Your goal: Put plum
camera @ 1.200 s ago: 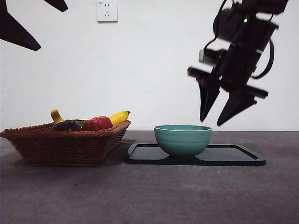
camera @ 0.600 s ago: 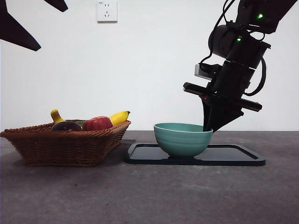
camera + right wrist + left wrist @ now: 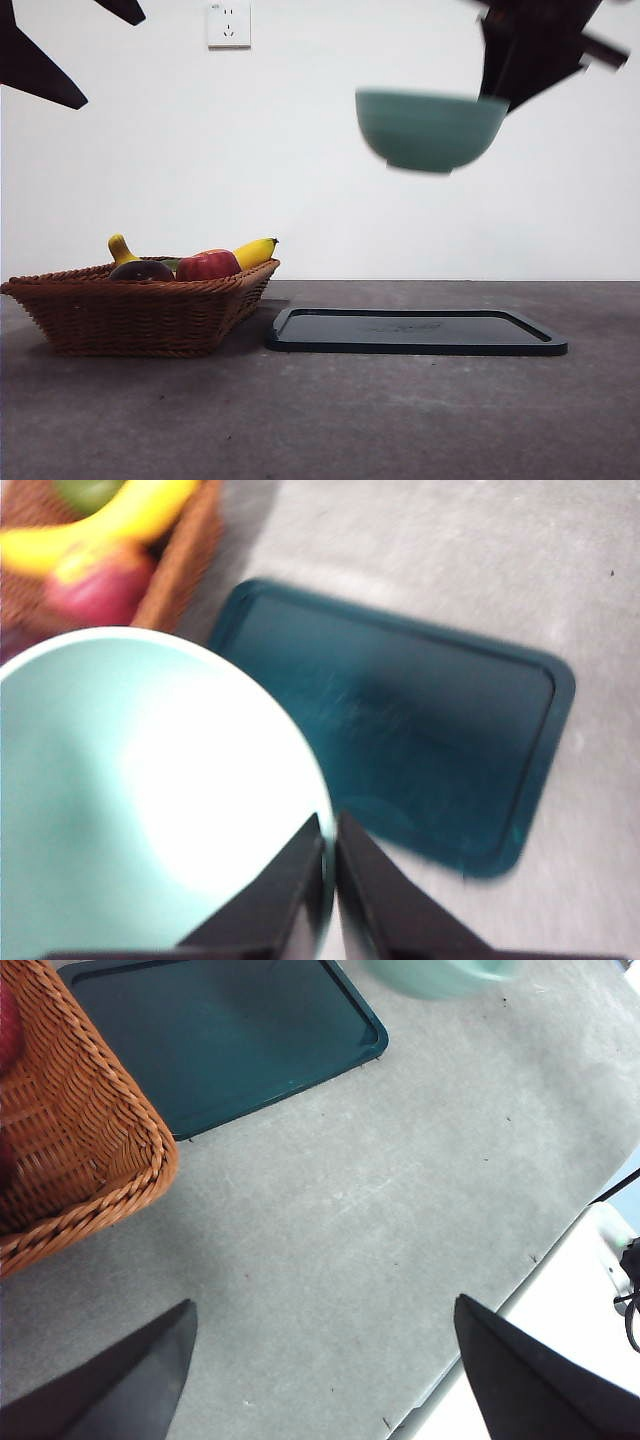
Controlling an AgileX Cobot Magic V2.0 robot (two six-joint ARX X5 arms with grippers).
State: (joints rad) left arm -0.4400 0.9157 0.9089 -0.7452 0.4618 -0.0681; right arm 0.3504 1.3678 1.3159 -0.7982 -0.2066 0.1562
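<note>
Front view. Right tool [image 3: 497, 88] high at upper right, blurred, clamped on rim of green bowl [image 3: 431, 130]; bowl lifted well above black tray [image 3: 416, 331], tray bare on grey surface [image 3: 320, 420]. Wicker basket [image 3: 140, 305] just beside tray's near end. In basket: plum [image 3: 141, 270], dark and low at the rim, next to red apple [image 3: 208, 265]; yellow banana [image 3: 255, 251] behind apple; yellow stem-like piece [image 3: 120, 248] standing above plum, identity unclear. Wall socket [image 3: 229, 23] on white wall. Dark tips at top left corner, left arm waiting.

Left wrist view. Left tool [image 3: 325, 1360] spread wide, nothing between jaws, hanging over bare surface [image 3: 380, 1210]. Basket [image 3: 75, 1140] corner and tray [image 3: 215, 1035] corner visible, nearly touching. Underside of bowl [image 3: 440, 974] at edge of frame. Only plum's dark edge seen here.

Right wrist view. Right tool [image 3: 330, 852] jaws nearly together, pinching bowl [image 3: 150, 790] wall, one jaw inside, one outside. Bowl interior pale, no contents. Tray [image 3: 420, 740] below, blurred. Basket [image 3: 180, 565] at corner with banana [image 3: 100, 525] and apple [image 3: 100, 585]; plum not clearly made out.
</note>
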